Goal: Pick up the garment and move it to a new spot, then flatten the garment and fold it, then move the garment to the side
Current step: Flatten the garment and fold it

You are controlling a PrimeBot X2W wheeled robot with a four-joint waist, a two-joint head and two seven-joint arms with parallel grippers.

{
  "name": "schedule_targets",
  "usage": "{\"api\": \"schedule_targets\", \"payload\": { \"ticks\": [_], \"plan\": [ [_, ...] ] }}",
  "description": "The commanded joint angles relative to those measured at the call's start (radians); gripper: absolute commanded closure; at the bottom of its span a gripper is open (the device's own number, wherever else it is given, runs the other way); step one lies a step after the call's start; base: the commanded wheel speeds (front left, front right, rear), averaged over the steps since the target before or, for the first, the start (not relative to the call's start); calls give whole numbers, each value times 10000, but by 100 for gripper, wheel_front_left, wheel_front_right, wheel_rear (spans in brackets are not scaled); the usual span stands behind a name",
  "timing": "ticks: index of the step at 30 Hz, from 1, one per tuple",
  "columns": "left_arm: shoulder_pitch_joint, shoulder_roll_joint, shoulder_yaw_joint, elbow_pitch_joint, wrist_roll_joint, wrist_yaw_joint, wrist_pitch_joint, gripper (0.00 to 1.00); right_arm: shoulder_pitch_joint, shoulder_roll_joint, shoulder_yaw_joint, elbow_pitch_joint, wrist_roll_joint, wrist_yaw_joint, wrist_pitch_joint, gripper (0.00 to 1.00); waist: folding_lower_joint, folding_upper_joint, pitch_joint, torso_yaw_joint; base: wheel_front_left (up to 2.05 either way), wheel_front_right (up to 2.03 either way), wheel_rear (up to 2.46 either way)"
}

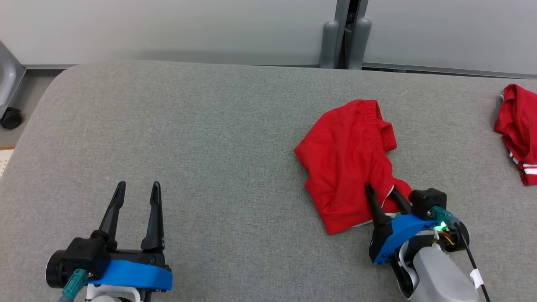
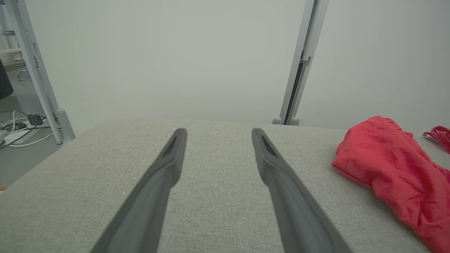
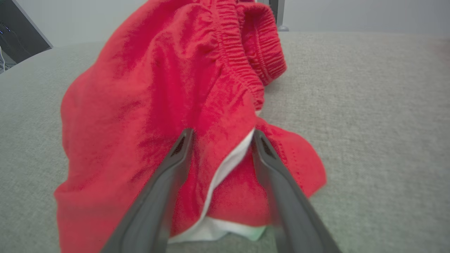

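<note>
The garment [image 1: 348, 155], red shorts with an elastic waistband and white trim at the hem, lies crumpled on the grey padded table [image 1: 209, 126], right of centre. My right gripper [image 1: 381, 188] is at its near hem, fingers apart and astride a raised fold with the white edge between them; the right wrist view shows the gripper [image 3: 221, 135] and the fabric [image 3: 168, 88] close up. My left gripper [image 1: 139, 184] rests open over bare table at the near left, far from the cloth. Its wrist view shows the gripper [image 2: 218, 131] holding nothing, the garment [image 2: 393, 165] off to its right.
A second red garment with white stripes [image 1: 518, 130] lies at the table's right edge. A partition wall with a grey post [image 1: 346, 37] runs behind the table. A chair caster [image 1: 10, 117] stands on the floor beyond the table's left corner.
</note>
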Motion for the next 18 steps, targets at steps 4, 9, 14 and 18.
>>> {"api": "schedule_targets", "payload": {
  "ticks": [4,9,14,18],
  "plan": [
    [-114,29,10,-6,-35,78,-27,0,-291,-103,-262,-390,137,-4,-80,100,-2,0,9,-74,0,0,0],
    [-81,29,-1,-26,-34,83,-27,0,-25,-412,-1000,-1577,-87,-4,-83,100,-2,0,-46,-132,0,0,0],
    [-66,29,-21,-20,-59,70,-27,0,127,-521,-1319,-2676,-361,-4,-85,100,-2,0,-123,-131,0,0,0],
    [-31,29,-40,16,-108,65,-27,0,238,-397,-903,-3635,-545,-4,-74,100,-2,0,-205,-92,0,0,0]
  ]
}}
